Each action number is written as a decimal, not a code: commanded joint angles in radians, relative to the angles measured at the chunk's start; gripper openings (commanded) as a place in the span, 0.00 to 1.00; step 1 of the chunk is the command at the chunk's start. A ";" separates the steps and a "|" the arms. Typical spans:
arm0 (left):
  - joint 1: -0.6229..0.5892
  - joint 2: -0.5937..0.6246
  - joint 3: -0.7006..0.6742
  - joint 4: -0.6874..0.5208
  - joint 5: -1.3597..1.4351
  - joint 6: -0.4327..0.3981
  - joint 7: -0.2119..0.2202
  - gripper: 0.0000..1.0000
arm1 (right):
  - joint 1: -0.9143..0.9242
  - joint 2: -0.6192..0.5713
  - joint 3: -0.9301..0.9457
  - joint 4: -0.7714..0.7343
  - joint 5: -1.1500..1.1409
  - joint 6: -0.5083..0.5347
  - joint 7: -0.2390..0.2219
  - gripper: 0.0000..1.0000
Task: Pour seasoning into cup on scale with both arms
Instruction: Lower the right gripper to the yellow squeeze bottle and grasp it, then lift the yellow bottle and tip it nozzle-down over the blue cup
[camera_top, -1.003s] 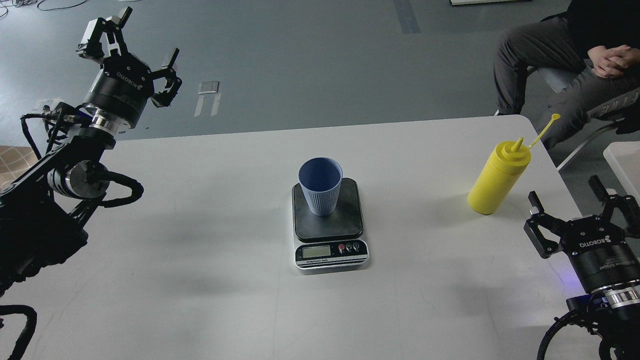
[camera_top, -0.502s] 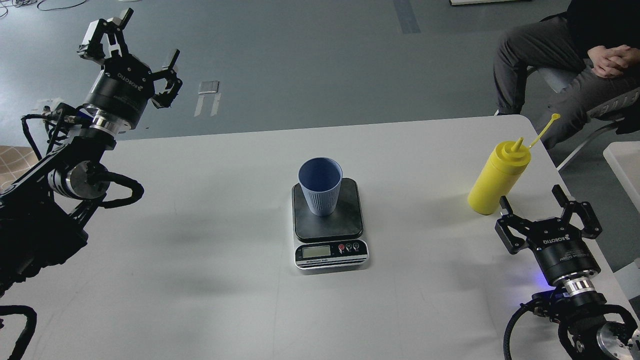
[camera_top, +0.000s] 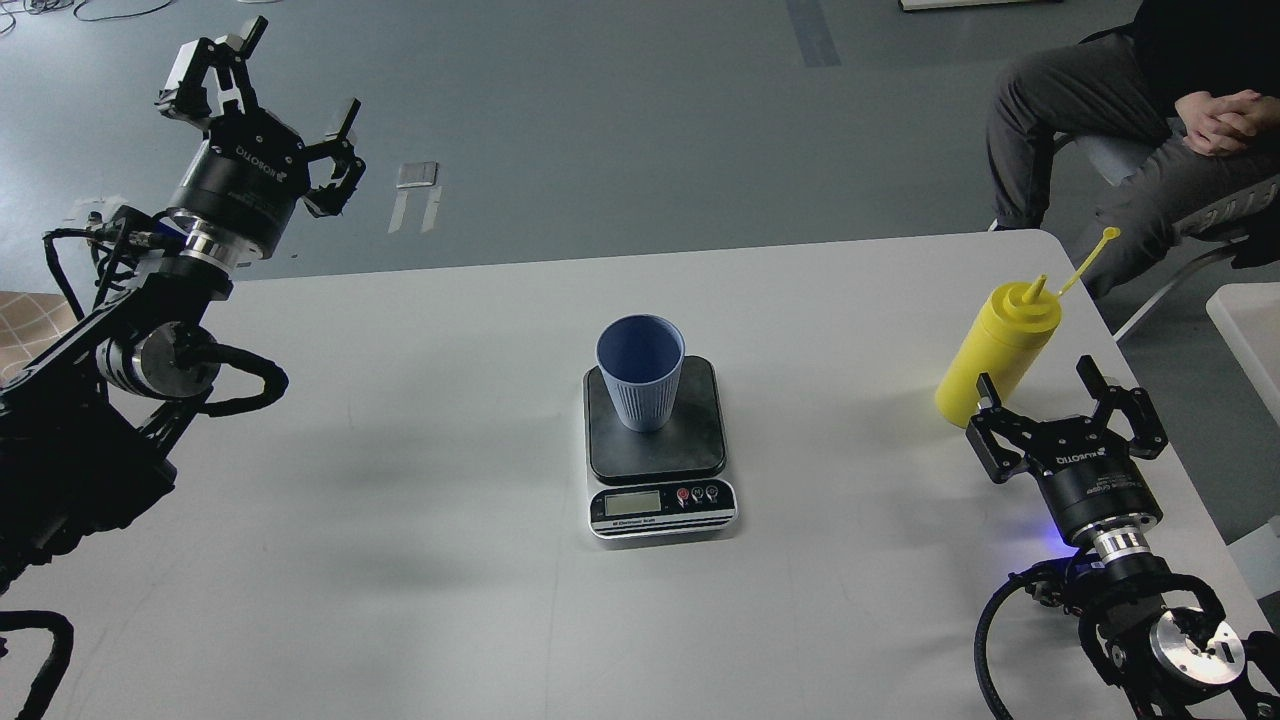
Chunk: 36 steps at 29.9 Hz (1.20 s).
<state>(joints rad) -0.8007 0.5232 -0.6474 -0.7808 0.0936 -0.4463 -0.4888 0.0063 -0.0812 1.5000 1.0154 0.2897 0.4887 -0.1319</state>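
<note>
The light-blue ribbed cup (camera_top: 640, 370) stands upright on the black plate of the scale (camera_top: 700, 440) at the table's middle. The yellow squeeze bottle of seasoning (camera_top: 1000, 345) stands upright at the table's right side, its cap strap sticking up to the right. My right gripper (camera_top: 1038, 385) is open and empty, just in front of the bottle's base, its left finger overlapping the base in view. My left gripper (camera_top: 295, 70) is open and empty, raised high beyond the table's far left corner, far from the cup.
The white table (camera_top: 420, 480) has bare surface left of and in front of the scale. A seated person (camera_top: 1130, 110) is beyond the table's far right corner, close behind the bottle. A second white surface (camera_top: 1250, 320) shows at the right edge.
My right gripper has moved left and forward from the table's right edge to just in front of the bottle. My left arm, the cup and the bottle have stayed put.
</note>
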 joint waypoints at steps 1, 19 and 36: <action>0.000 0.000 0.002 0.000 0.000 0.000 0.000 0.98 | 0.047 0.006 -0.001 -0.055 0.000 0.000 0.000 1.00; 0.002 0.000 0.002 0.000 0.003 0.000 0.000 0.98 | 0.179 0.044 -0.052 -0.167 -0.010 0.000 0.014 0.54; 0.002 0.000 0.000 0.000 0.005 0.000 0.000 0.98 | 0.208 -0.054 -0.050 -0.023 -0.171 0.000 0.011 0.34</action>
<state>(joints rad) -0.7992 0.5231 -0.6482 -0.7808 0.0967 -0.4460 -0.4887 0.1943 -0.0931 1.4524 0.9431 0.2036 0.4887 -0.1187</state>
